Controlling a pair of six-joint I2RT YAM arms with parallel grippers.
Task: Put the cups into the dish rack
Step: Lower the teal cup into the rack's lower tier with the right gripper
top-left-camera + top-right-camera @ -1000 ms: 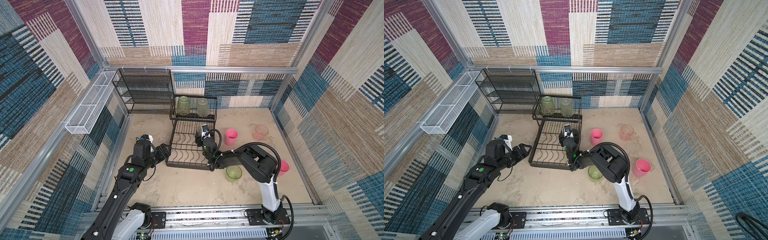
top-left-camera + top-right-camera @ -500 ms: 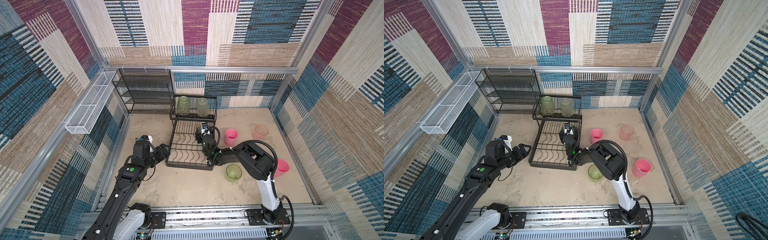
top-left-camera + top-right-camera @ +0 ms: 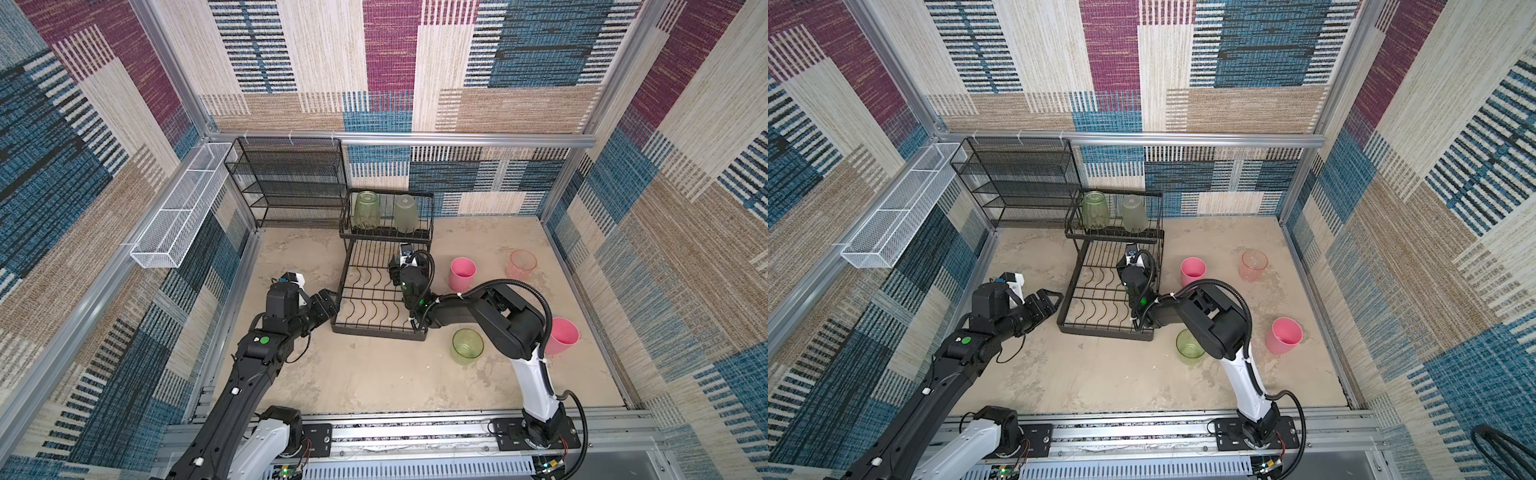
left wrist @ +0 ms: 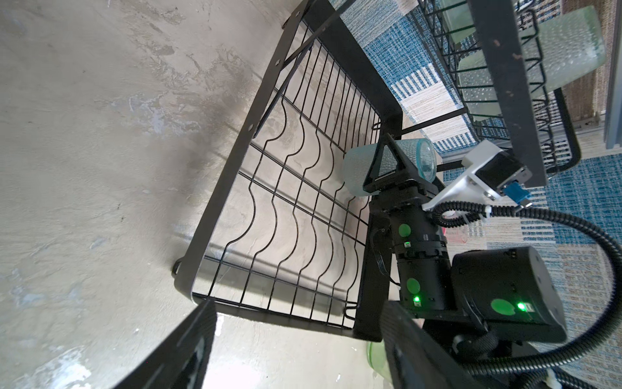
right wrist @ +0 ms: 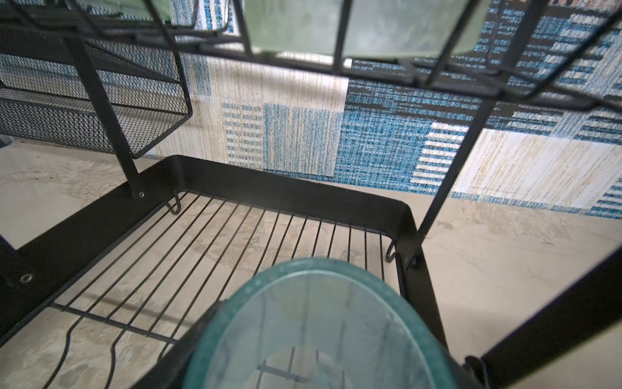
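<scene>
Stained beige tabletop (image 3: 374, 382), enclosed by patterned fabric walls (image 3: 395, 62). I note the dish rack (image 3: 376, 331) standing toward the back centre, beside a black mesh shelf unit (image 3: 291, 183). A white mesh basket (image 3: 178, 216) hangs on the side wall. My right gripper (image 4: 393, 151) is clamped on the frosted teal cup (image 4: 353, 168), with one finger (image 4: 387, 161) flat against its side. That cup hangs over the right rear part of the rack's low tray, just in front of the raised shelf. What looks like its base is turned up toward my wrist camera. Whether its lower edge touches the wires, I cannot tell. My left gripper (image 3: 330, 302) is spread wide and holds nothing, just beside the tray's left rim. On the raised shelf stand, upside down, a green ribbed cup (image 3: 367, 209) and a pale frosted cup (image 3: 405, 212). Four cups stand on the tabletop to the right of the rack: an opaque pink cup (image 3: 462, 273), a clear pink cup (image 3: 520, 264), a second opaque pink cup (image 3: 562, 336), and a green cup (image 3: 467, 347) near the tray's front corner.
</scene>
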